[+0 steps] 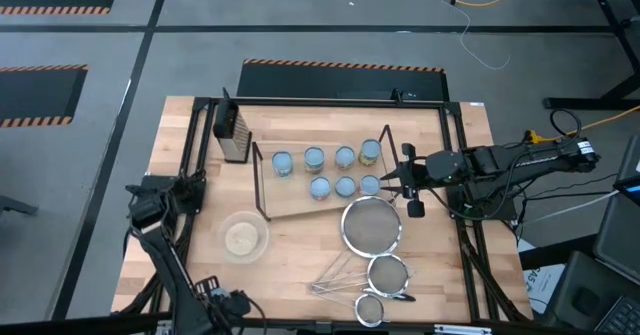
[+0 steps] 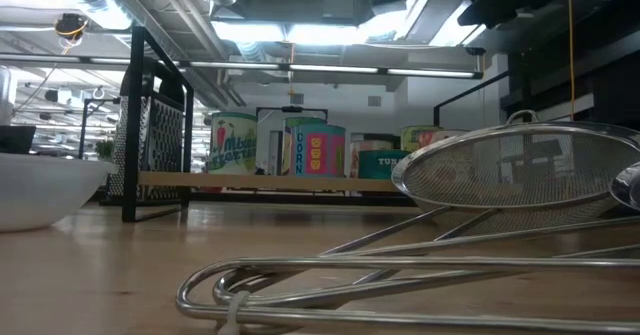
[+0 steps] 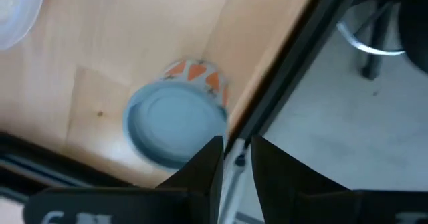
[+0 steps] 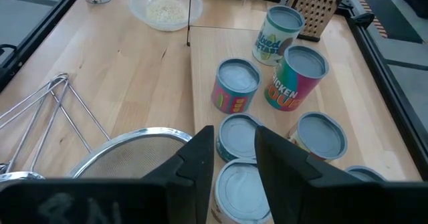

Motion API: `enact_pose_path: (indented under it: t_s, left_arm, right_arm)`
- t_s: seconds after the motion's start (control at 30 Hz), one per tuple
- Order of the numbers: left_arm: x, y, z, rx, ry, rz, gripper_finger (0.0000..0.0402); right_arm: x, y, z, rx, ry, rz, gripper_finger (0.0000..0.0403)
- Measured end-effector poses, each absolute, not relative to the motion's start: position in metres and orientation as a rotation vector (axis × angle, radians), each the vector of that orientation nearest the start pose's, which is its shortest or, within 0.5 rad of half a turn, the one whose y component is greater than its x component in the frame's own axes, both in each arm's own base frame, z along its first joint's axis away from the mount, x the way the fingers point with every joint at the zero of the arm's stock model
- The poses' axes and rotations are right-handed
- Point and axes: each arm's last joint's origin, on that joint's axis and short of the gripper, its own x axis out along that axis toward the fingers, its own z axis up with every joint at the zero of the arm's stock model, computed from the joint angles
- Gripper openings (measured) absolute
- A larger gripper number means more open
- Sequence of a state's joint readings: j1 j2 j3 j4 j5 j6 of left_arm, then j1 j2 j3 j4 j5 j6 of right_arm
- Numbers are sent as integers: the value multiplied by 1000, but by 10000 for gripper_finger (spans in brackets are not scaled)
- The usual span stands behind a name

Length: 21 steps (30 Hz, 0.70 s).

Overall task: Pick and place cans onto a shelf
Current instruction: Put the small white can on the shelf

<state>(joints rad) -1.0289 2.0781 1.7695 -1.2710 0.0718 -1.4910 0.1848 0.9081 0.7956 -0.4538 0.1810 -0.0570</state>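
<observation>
- Seven cans (image 1: 345,157) stand on the shelf (image 1: 300,203).
- Eighth can (image 3: 175,120) stands at the counter's (image 1: 300,265) front edge, under the narrowly parted, empty left pincer (image 3: 236,158).
- Right pincer (image 4: 234,150), narrowly parted, empty, hovers over the shelf's right end.
- Judged next: left pincer widens, descends, grips.

Seven cans (image 1: 330,172) stand upright on the shelf (image 1: 300,203), pale blue-silver tops up, in two rows just ahead of the right gripper (image 1: 399,179), the nearest almost under its fingertips. An eighth can (image 3: 175,120), with an orange-patterned label, stands on the tabletop beside the left gripper (image 3: 235,152).
</observation>
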Motion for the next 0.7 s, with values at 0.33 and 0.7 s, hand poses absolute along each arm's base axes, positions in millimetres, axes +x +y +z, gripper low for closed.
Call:
enact_pose_path:
  t_s: [0.33,0.7]
  left_arm:
    - [201,-341,209,-342,1645,391,71]
    - [199,-343,204,-352,1646,372,71]
  right_arm:
    - [187,30,292,-158,557,19,113]
    - [187,30,292,-159,557,19,113]
